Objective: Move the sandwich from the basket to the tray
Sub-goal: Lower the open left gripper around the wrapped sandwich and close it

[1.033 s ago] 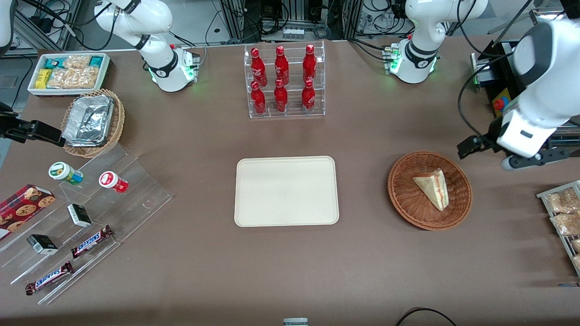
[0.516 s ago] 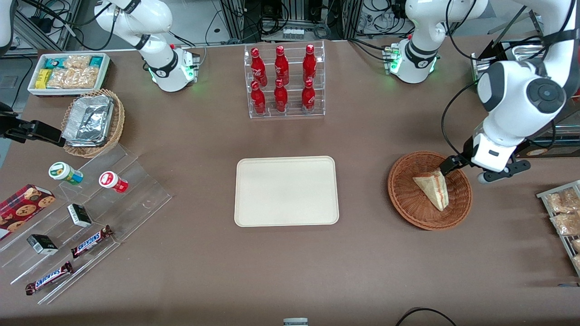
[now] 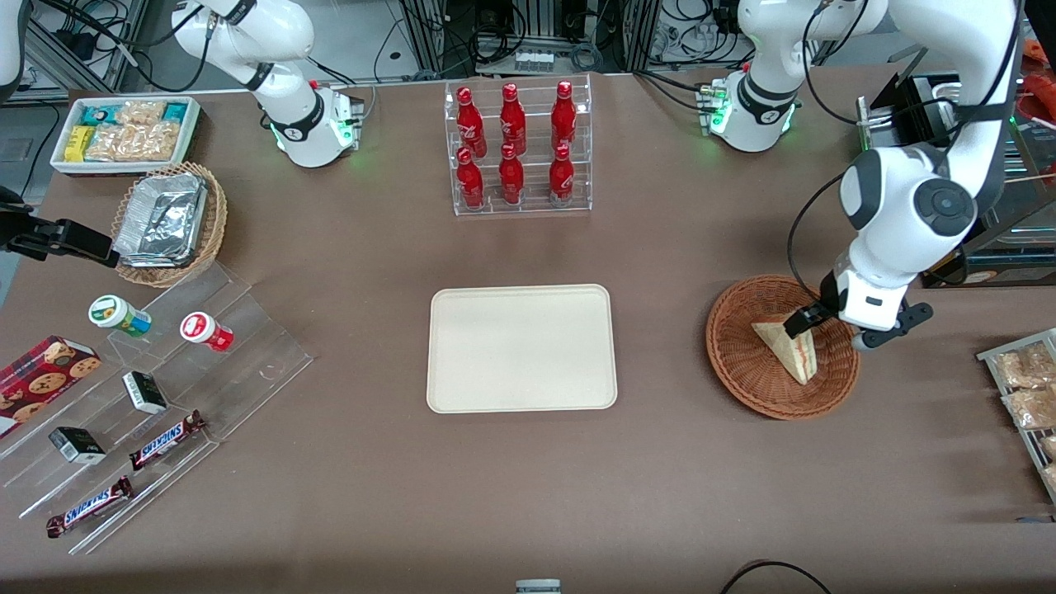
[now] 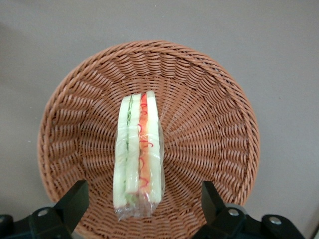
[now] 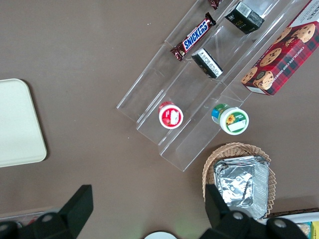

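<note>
right now the end effector (image 4: 142, 211) hangs just above the basket (image 4: 214, 124) with its two fingers (image 4: 72, 199) spread wide, one to each flank of the sandwich (image 4: 138, 159) and neither touching it. nothing is pinched yet. the wedge stands on edge in the middle of the basket, cut face turned up toward the wrist, so the gap between the fingers lines up across its thickness.

judging from its look, the sandwich should be light and soft: white bread that will squash if squeezed hard, inside a clear film that is probably slick and crinkles loosely at the nearest end. the sensible hold seems to be across the two flat bread faces, around the thick part of the wedge, closing only gently; gripping the loose film tail or the thin tip would likely let it slip or fold.

as for looks, it is a small triangular wedge with pale bread slices outside and stripes of green, pink and red filling running along the cut edge, glossy under the wrap. the basket around it is round, shallow, reddish-brown wicker, resting on the brown counter (image 3: 676, 462).

farther off toward the parked arm's end, the cream-beige tray (image 3: 521, 347) lies flat on the counter, well apart from the basket, with nothing on it.
</note>
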Tool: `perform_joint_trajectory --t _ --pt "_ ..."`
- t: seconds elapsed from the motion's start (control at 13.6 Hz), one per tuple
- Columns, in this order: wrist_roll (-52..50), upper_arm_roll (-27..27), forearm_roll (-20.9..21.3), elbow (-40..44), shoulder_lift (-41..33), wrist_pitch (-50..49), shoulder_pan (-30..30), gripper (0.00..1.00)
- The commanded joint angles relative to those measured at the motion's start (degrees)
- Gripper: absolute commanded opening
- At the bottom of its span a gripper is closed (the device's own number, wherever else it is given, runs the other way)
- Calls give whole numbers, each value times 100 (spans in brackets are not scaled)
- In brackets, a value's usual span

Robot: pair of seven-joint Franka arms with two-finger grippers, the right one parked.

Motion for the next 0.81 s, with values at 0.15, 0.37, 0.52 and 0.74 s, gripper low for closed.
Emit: perform_joint_trajectory --t 0.15,0.37,0.52,0.74 --pt "-265 25 -51 -258 344 622 -36 100" --pt "-457 25 -51 -602 555 1326 -36 100" --pt "-677 25 -51 -646 582 1336 -36 88" --pt "-687 25 -25 -717 530 1310 -36 0"
